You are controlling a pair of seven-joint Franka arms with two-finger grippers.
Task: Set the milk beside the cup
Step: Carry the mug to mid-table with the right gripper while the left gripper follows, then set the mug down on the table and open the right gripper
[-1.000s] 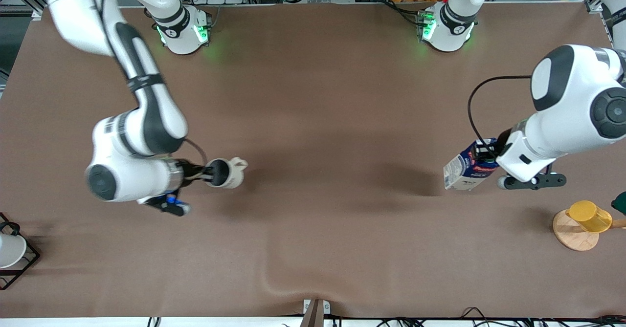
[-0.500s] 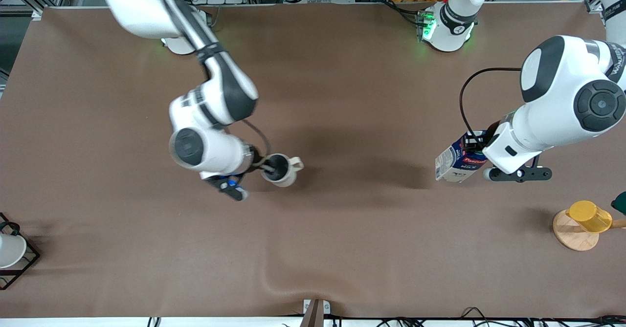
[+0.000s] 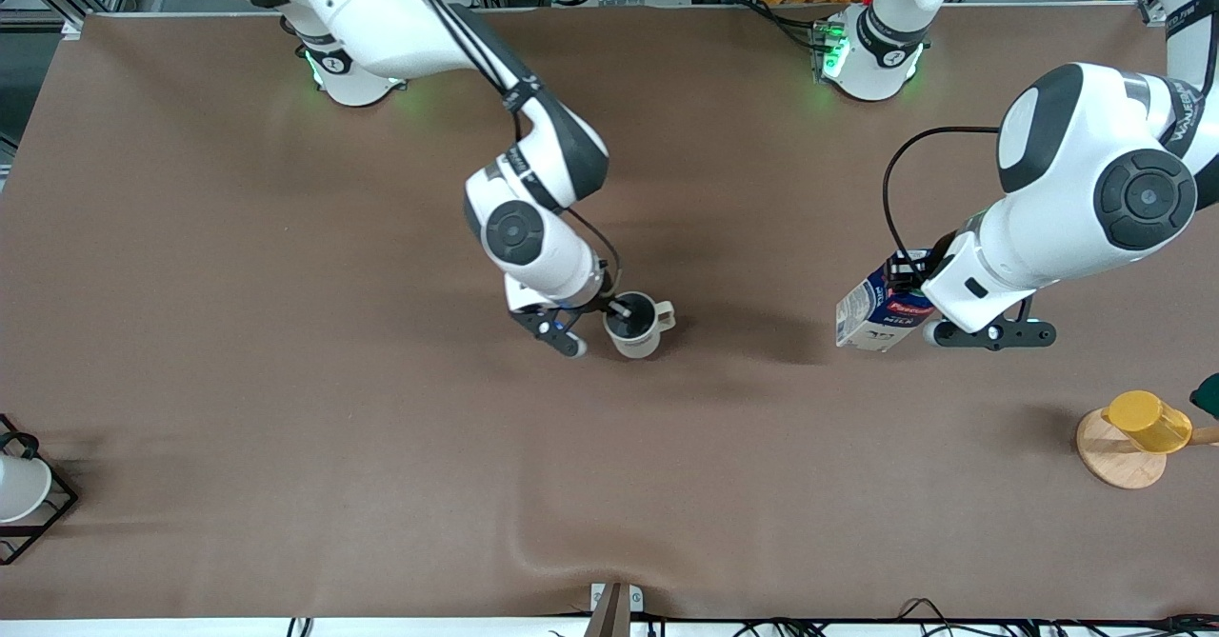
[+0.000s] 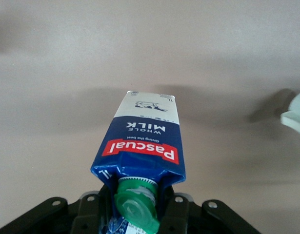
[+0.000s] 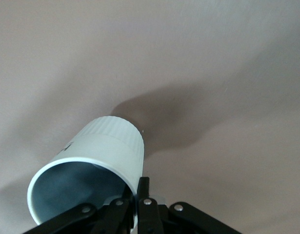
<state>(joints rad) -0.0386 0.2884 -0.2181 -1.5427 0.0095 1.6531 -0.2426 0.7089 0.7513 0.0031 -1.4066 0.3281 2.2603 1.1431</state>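
Observation:
The milk (image 3: 881, 312) is a dark blue carton with a red label band and green cap, tilted, held in the air over the table toward the left arm's end. My left gripper (image 3: 911, 275) is shut on its top end; in the left wrist view the carton (image 4: 142, 146) hangs from my left gripper (image 4: 135, 214) at the cap. The cup (image 3: 638, 329), a beige-grey mug with a dark inside, is held over the table's middle. My right gripper (image 3: 617, 309) is shut on its rim, as the right wrist view shows with the cup (image 5: 98, 161) and gripper (image 5: 136, 200).
A yellow cup (image 3: 1149, 420) on a round wooden base (image 3: 1114, 456) stands at the left arm's end, nearer the front camera. A white cup (image 3: 19, 487) in a black wire rack (image 3: 43, 513) stands at the right arm's end. The brown table cover (image 3: 609, 485) has a fold near the front edge.
My right gripper has carried the cup from the right arm's end toward the table's middle. My left gripper has moved the milk slightly toward the middle and toward the bases.

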